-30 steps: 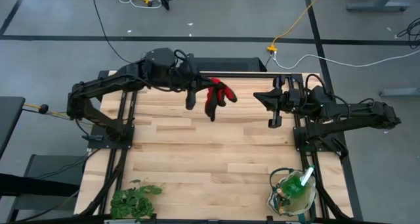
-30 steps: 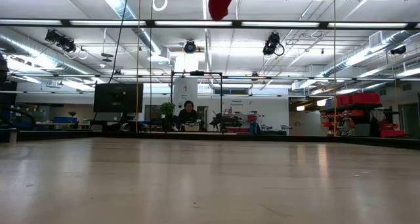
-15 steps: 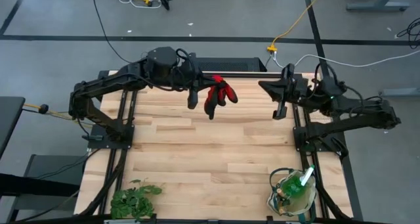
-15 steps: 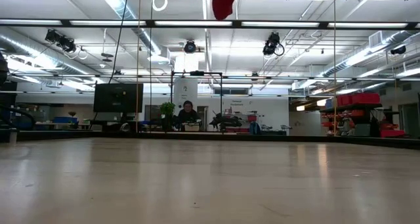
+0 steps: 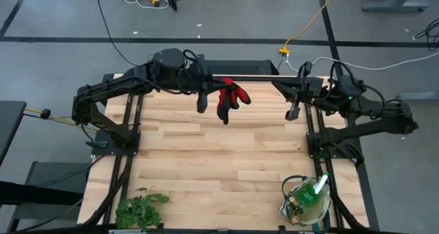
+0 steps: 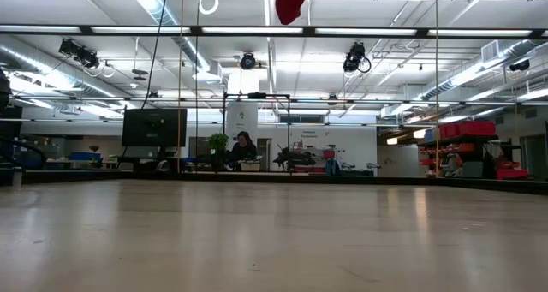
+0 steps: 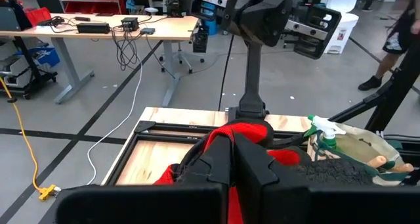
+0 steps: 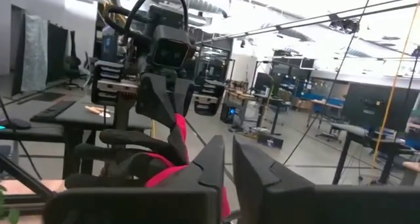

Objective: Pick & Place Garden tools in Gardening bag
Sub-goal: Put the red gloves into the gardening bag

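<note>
Red glove (image 5: 229, 100) is up in the air over the far middle of the bench (image 5: 219, 165), hanging from the left pincer (image 5: 204, 103), which is clamped on it. Low view shows only the glove's tip at the top edge, well clear of the surface.

Gardening bag (image 5: 305, 201) sits at the near right corner, well apart from the glove. Green spray bottle (image 5: 310, 190) is already inside it, and the left wrist view shows a wooden handle (image 7: 382, 161) poking out too. Can't make out the rest of the contents.

Right pincer (image 5: 292, 105) hangs at the far right edge, holding nothing; its jaws are just parting.

Leafy plant bunch (image 5: 139, 208) at the near left corner, not part of the job.

Judgement: late stage. No tools loose on the bench; the glove looks like the last item, and it needs carrying across and dropping in the bag.
</note>
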Action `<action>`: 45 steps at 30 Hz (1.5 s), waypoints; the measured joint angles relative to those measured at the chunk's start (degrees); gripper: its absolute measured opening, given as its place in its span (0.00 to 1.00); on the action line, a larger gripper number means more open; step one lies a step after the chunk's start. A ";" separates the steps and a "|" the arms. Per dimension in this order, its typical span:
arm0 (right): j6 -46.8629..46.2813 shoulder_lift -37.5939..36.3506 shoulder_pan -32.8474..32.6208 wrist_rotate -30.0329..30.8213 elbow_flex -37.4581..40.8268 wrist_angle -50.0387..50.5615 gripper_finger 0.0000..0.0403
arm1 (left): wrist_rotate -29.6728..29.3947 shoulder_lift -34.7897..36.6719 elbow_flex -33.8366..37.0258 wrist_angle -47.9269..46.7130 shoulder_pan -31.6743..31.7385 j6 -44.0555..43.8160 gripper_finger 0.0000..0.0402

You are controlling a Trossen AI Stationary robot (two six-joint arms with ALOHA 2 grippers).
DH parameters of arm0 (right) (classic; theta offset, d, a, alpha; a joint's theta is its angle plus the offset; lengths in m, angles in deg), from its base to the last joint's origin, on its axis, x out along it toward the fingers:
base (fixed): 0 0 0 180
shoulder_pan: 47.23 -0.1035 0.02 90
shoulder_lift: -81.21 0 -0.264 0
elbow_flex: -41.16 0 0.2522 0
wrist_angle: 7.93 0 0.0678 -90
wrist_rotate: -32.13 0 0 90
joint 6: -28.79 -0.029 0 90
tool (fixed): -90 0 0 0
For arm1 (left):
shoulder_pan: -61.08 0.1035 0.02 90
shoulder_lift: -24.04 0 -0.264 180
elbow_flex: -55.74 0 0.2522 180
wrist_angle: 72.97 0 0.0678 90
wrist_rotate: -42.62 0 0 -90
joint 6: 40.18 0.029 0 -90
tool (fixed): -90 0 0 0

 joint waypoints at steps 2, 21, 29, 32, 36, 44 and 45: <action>0.00 0.06 0.00 0.00 0.00 -0.03 0.11 | -0.08 0.00 0.00 0.03 0.00 -0.03 0.02; 0.20 0.46 -0.02 -1.16 0.02 7.84 0.59 | -0.13 0.02 0.04 0.76 0.00 -0.47 0.02; 2.35 3.30 -0.02 -1.16 0.02 8.06 0.67 | -0.12 -0.09 0.04 0.79 0.00 -0.42 0.02; 3.95 4.68 -0.02 -1.18 0.04 8.05 0.68 | -0.12 -0.11 0.04 0.79 0.00 -0.41 0.02; 5.03 6.42 -0.02 -1.14 0.06 7.77 0.67 | -0.12 -0.13 0.04 0.74 0.00 -0.42 0.02; 9.80 9.58 -0.09 -1.14 0.07 6.83 0.66 | -1.10 -0.16 0.04 0.63 0.07 -0.36 0.02; 10.53 9.89 -0.09 -1.13 0.07 6.81 0.66 | -1.13 -0.17 0.04 0.63 0.07 -0.36 0.02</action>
